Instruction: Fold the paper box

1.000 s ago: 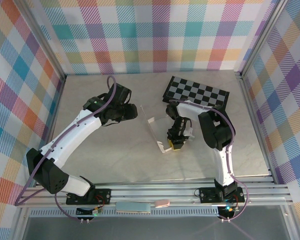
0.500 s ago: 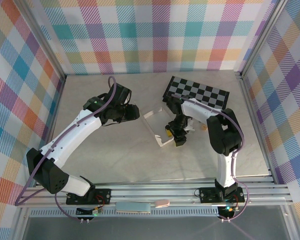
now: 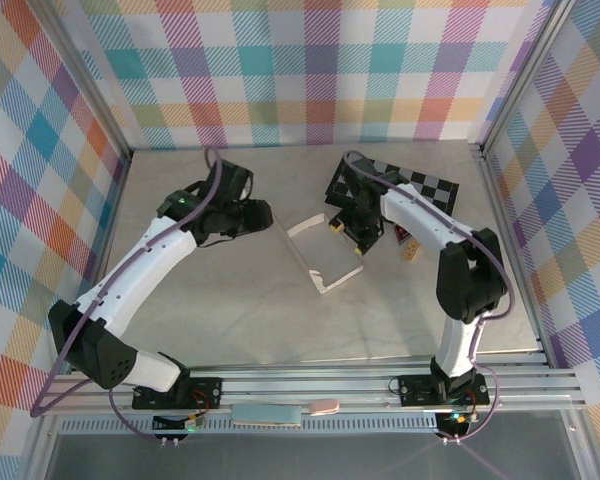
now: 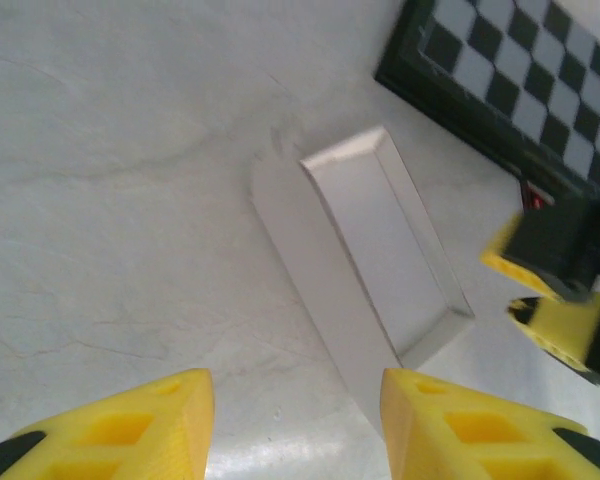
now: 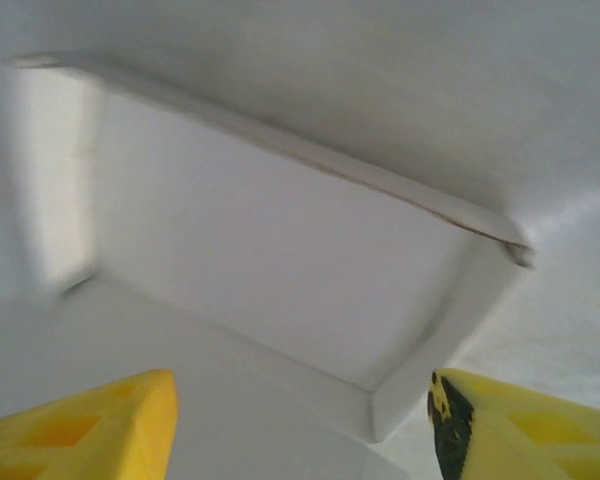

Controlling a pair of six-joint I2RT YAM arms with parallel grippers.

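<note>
The paper box (image 3: 327, 252) is a white, shallow rectangular box lying open side up mid-table, its walls raised. In the left wrist view the paper box (image 4: 385, 250) lies ahead and to the right, with a flat flap along its left side. My left gripper (image 3: 264, 216) hovers to the box's left; its jaws (image 4: 295, 430) stand open with bare table between them. My right gripper (image 3: 342, 231) hangs over the box's far right end. It is open (image 5: 300, 430) and looks down into the paper box (image 5: 280, 250), holding nothing.
A black-and-grey chequered board (image 3: 425, 182) lies at the back right, just behind the right arm, and the chequered board (image 4: 525, 70) also shows from the left wrist. Plaid walls close in the table on three sides. A metal rail (image 3: 310, 385) runs along the near edge.
My right gripper opened, let go of the box and drew back toward the chequered board. The box now lies flatter and a bit farther back. The left gripper barely moved.
</note>
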